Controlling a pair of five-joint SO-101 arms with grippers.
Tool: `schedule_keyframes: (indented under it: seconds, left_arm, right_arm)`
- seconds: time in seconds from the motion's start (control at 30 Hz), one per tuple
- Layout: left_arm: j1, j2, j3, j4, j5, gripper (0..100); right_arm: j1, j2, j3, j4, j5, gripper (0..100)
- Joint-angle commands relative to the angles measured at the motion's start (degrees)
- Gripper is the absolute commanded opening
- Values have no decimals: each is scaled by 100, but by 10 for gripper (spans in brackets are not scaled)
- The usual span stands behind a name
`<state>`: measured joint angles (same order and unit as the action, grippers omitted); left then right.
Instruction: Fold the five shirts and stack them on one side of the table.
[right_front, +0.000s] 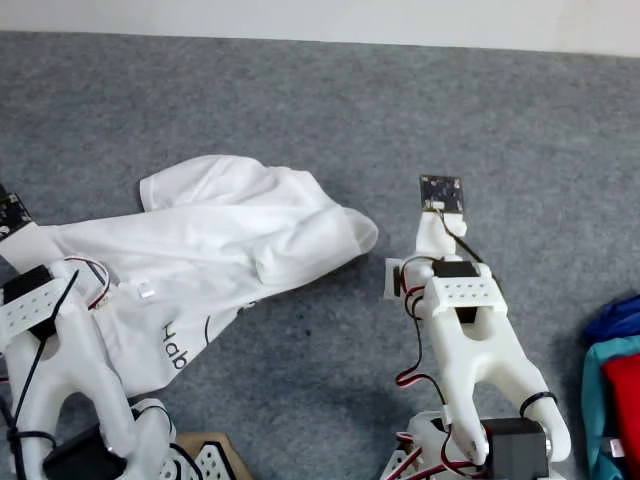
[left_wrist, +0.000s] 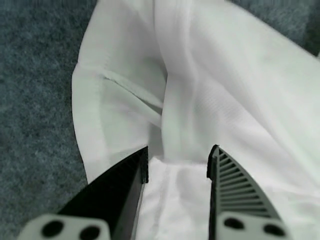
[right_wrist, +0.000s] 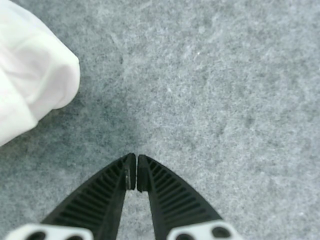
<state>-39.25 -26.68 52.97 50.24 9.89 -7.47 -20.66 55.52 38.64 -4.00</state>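
Note:
A white shirt (right_front: 230, 230) lies crumpled on the left half of the grey table, with dark print near its front edge. The left arm (right_front: 45, 330) stands over the shirt's near-left part. My left gripper (left_wrist: 178, 160) is open just above the white cloth (left_wrist: 225, 75), its two fingers astride a raised fold. The right arm (right_front: 465, 320) stands right of the shirt, over bare table. My right gripper (right_wrist: 135, 167) is shut with nothing in it, and a rounded end of the shirt (right_wrist: 30, 80) lies a short way off to its side.
A pile of coloured shirts (right_front: 612, 380), blue, teal and red, sits at the right edge of the table. A brown board (right_front: 215, 455) shows at the front between the arm bases. Grey felt (right_front: 330, 90) covers the far half.

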Motion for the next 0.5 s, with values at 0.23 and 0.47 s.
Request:
schedule_keyframes:
  seconds: [0.23, 0.47]
  left_arm:
    - [-22, -136, 31, -325, -510, 214]
    - [-4, 163, 163, -642, -501, 213]
  right_arm:
    - [75, -4, -57, -75, -44, 30]
    - [75, -4, -57, -75, -44, 30]
